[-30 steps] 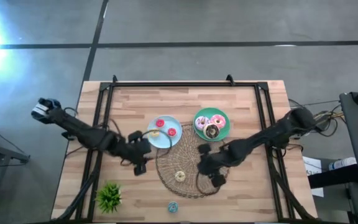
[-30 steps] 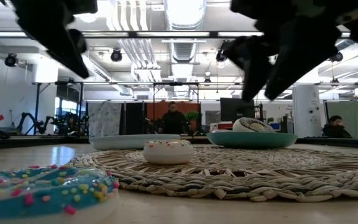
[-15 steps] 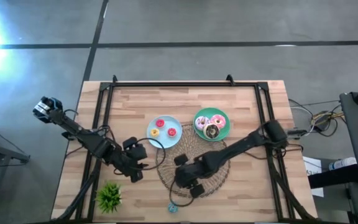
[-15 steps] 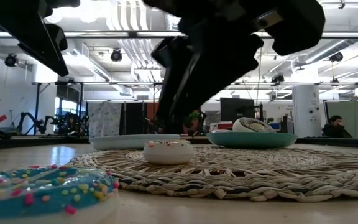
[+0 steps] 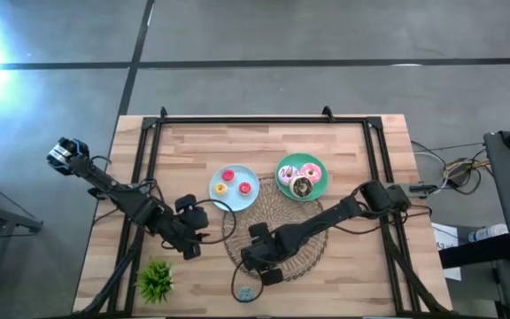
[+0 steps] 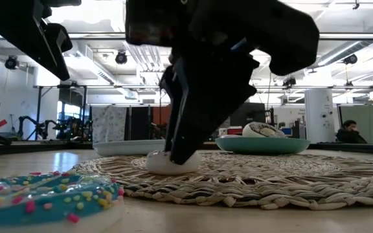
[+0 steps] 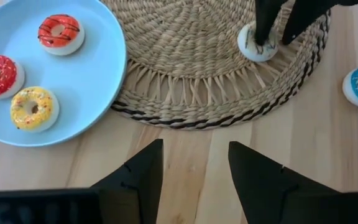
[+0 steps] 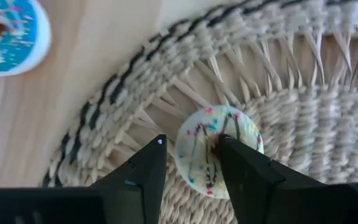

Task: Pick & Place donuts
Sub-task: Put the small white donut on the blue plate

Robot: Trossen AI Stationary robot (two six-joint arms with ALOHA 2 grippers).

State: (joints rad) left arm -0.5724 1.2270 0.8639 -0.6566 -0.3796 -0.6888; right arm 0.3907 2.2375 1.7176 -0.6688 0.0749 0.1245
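Observation:
A cream donut [image 8: 235,124] with dark drizzle lies flat on the round woven mat [image 7: 191,56]. My right gripper [image 8: 190,140] is open and low over it. One fingertip is above the hole and the other just outside the rim. In the low view the right gripper [image 6: 180,152] hides part of the cream donut [image 6: 155,162]. A blue sprinkled donut [image 5: 246,293] lies on the bare wood near the near edge. My left gripper [image 7: 194,168] is open and hovers over the wood on the near side of the pale blue plate [image 5: 234,199]. My right gripper comes from above, pointing down, astride one side of the cream donut's ring [image 8: 194,155], with one finger [image 8: 241,168] over the hole and the other [image 8: 145,174] outside the rim. The donut lies flat on the mat. I cannot tell whether the fingers touch it.
The pale blue plate holds red, yellow and orange donuts [image 7: 35,107]. The green plate [image 5: 301,162] holds pink and chocolate donuts. A small green plant [image 5: 156,280] stands at the near left corner. A black frame [image 5: 237,120] borders the table.
My right gripper has moved from the mat's right side toward the table's left and near edge, then come down over the cream donut. My left gripper has drawn back toward the near left.

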